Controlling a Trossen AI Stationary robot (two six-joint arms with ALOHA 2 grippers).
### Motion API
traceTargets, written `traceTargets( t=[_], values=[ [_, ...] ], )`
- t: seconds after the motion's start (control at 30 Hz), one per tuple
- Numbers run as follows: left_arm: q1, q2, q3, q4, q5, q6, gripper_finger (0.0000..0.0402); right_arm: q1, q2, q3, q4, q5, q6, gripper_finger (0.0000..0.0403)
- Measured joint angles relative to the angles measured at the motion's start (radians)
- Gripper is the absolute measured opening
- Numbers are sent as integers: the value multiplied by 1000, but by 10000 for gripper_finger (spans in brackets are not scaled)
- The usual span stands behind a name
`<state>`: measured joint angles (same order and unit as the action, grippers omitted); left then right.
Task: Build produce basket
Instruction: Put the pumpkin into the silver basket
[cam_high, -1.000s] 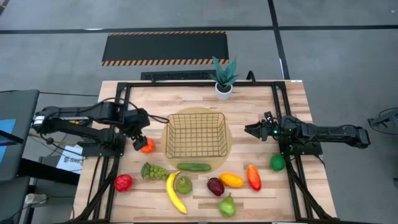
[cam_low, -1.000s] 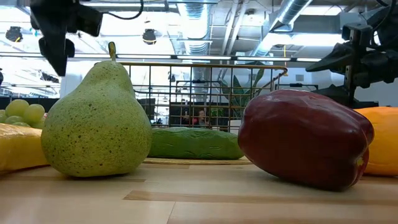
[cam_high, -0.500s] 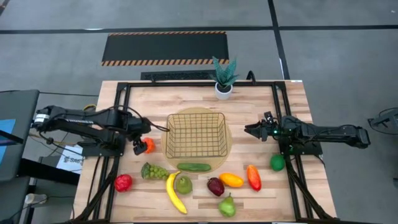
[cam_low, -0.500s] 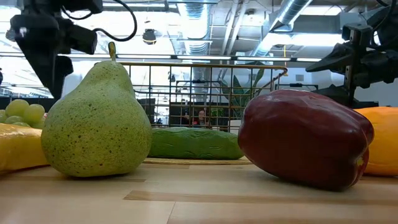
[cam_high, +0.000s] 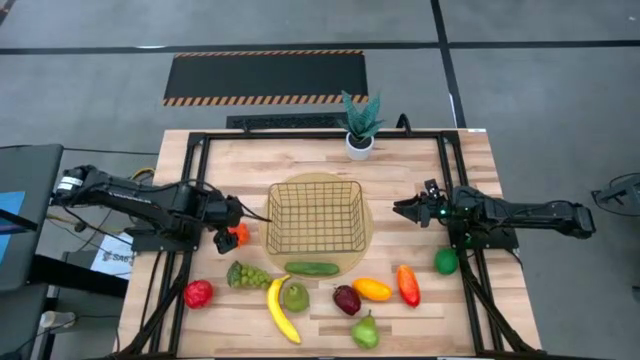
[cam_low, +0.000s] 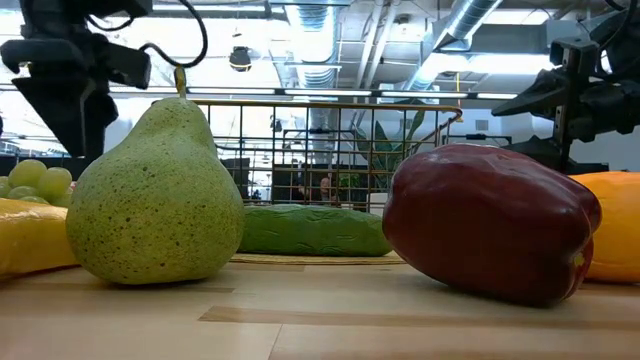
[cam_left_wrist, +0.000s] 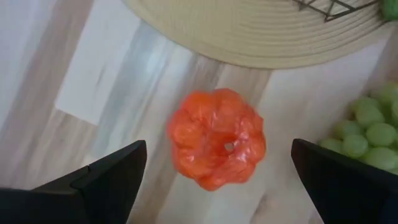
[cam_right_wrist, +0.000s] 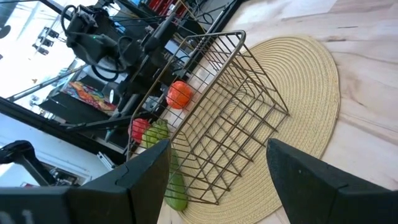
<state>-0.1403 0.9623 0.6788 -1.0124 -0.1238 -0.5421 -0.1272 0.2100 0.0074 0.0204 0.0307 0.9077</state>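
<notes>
On the table (cam_high: 470, 150), the basket (cam_high: 313, 216) is seen standing on a round mat (cam_high: 367, 228), with the produce (cam_high: 340, 290) laid out along the near edge. Over an orange pumpkin (cam_left_wrist: 216, 139), the left gripper (cam_left_wrist: 217, 177) is held, fingers apart. The right gripper (cam_right_wrist: 217, 168), fingers apart, is parked beside the mat.

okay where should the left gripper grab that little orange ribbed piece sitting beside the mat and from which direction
Probably from straight above, across its round lobed body. The orange piece sits alone on bare wood with its dimpled top facing up, clear of the round mat and the grapes. The left gripper hangs open over it, one jaw on either side, so closing on the widest part of the body looks simplest.
</notes>
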Motion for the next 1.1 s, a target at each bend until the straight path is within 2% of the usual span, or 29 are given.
traceTargets(
  t=[0.13, 0.33, 0.63, 0.83, 1.1],
  values=[
    [-29, 1, -15, 9, -61, -5, 387, 0, 0, 0, -6, 0, 0, 286],
    [-33, 0, -16, 36, -19, -102, 387, 0, 0, 0, -7, 0, -9, 286],
    [-33, 25, -15, 52, -21, -43, 387, 0, 0, 0, -8, 0, -30, 286],
    [-43, 110, -15, 55, -36, 4, 387, 0, 0, 0, -8, 0, -53, 286],
    [-42, 296, -15, 67, -19, -1, 387, 0, 0, 0, -8, 0, -72, 286]
  ],
)
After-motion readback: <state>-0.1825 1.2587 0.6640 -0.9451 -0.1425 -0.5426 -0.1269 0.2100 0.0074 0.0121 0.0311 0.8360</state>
